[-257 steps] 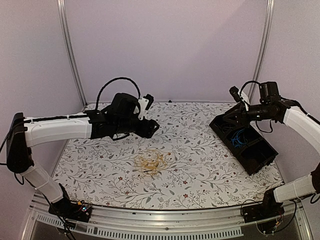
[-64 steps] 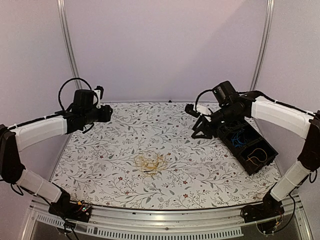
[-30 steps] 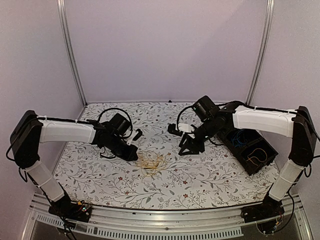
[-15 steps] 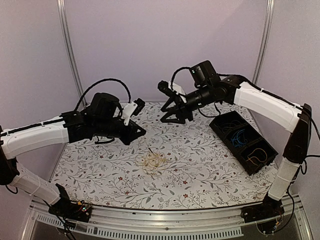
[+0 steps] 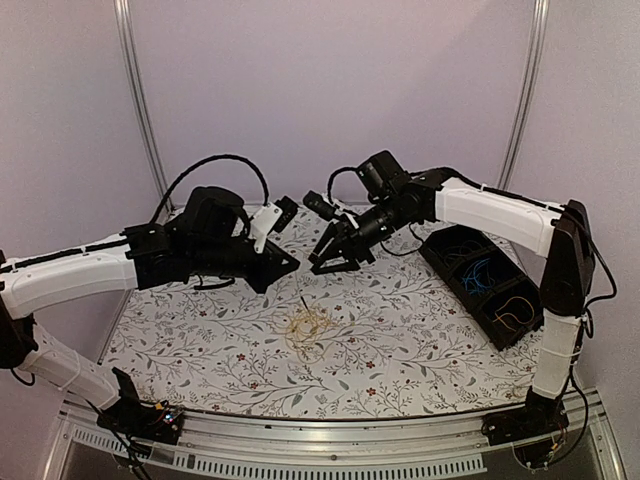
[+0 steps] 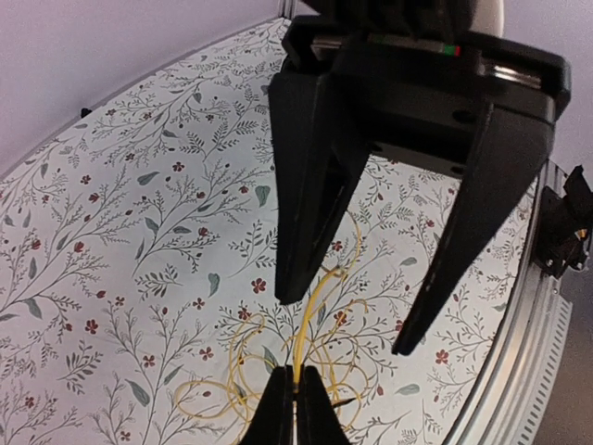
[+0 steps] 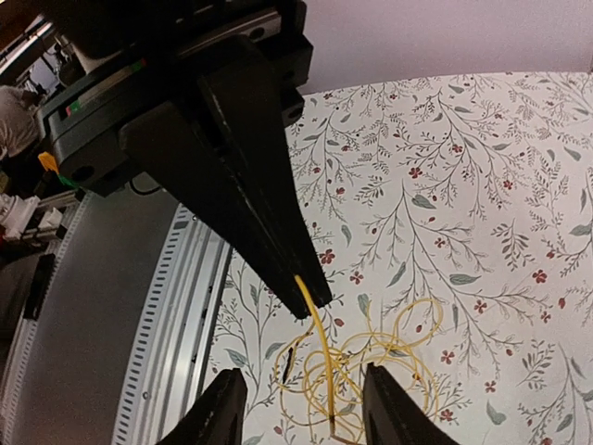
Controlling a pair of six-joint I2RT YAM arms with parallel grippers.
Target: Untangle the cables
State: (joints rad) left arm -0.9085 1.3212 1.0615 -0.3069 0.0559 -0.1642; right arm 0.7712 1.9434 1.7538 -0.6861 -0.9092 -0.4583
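Cables [image 5: 312,325] lie tangled in the middle of the surface [image 5: 420,340]; the one yellow strand [image 7: 321,357] rising from them barely shows from above. The left tool [image 6: 296,397] is pinched shut on that strand. The right tool [image 7: 304,408], jaws spread and empty, has dropped closer beside it since half a second ago.

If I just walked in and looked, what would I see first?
Probably the two black grippers nose to nose above the middle of the flowery table. The left gripper is pinched shut on a yellow cable, and the right gripper hangs open right in front of it. Under them, a tangle of yellow cables lies in loops on the table, with the pinched cable running down into it.
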